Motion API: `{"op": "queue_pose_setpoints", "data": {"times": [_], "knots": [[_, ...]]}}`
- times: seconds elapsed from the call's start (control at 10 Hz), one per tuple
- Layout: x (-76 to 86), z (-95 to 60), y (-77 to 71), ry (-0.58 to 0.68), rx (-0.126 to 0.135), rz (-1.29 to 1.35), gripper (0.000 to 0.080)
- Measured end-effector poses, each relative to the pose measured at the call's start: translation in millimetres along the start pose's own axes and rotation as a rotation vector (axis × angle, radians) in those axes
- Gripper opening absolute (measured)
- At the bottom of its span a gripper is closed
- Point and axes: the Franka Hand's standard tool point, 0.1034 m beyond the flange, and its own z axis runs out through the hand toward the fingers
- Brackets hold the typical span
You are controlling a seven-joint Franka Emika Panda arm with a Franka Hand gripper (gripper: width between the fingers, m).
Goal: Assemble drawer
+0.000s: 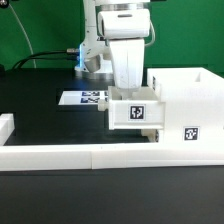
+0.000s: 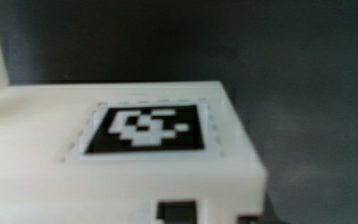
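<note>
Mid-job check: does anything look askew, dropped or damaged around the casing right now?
Nothing stands out. The tray sits level under the gripper at the casing; it is most likely held. The marker board lies flat on the table. No damage visible.

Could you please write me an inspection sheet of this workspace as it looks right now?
Surface: black table, white border rail along its near edge.
Job's things: white box casing at the exterior view's right; small tagged tray right beside it, under the gripper, its tag filling the wrist view.
Clutter: nothing seen.
Gripper: gripper directly above the tray; fingers hidden, most likely gripping it.
Cables: dark cable along the back.
Surroundings: marker board flat on the table; green backdrop.
</note>
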Motion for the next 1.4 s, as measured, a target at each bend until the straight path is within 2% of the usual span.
{"op": "queue_pose_setpoints", "data": {"times": [1.4], "knots": [[-0.6,0.1,1.1,-0.008,-0.002,-0.005,0.0042]]}}
